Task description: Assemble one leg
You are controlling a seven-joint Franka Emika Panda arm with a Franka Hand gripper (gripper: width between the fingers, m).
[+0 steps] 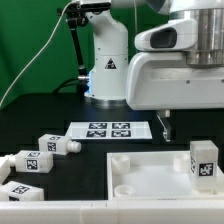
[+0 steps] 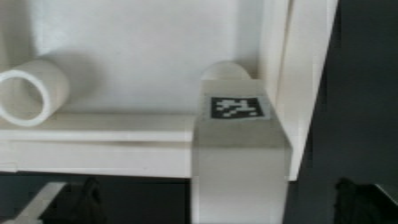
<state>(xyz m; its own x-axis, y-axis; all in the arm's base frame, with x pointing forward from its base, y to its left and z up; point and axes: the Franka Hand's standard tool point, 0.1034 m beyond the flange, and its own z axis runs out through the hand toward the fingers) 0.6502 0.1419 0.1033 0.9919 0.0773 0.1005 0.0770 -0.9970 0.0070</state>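
One leg (image 1: 203, 160), a white square post with a marker tag, stands upright in the white tray-like piece (image 1: 140, 172) near its corner at the exterior view's right. My gripper (image 1: 198, 128) hangs just above it; its dark fingers barely show against the black table. In the wrist view the leg (image 2: 237, 140) runs between my fingers (image 2: 71, 196), with a dark gap on each side. The gripper (image 2: 210, 196) is open and hangs over the leg without touching it. A round socket (image 2: 27, 92) of the tray shows beside it.
Three more legs (image 1: 58, 145), (image 1: 30, 161), (image 1: 12, 190) lie on the black table at the exterior view's left. The marker board (image 1: 112, 130) lies behind the tray. The robot's base (image 1: 105, 70) stands at the back.
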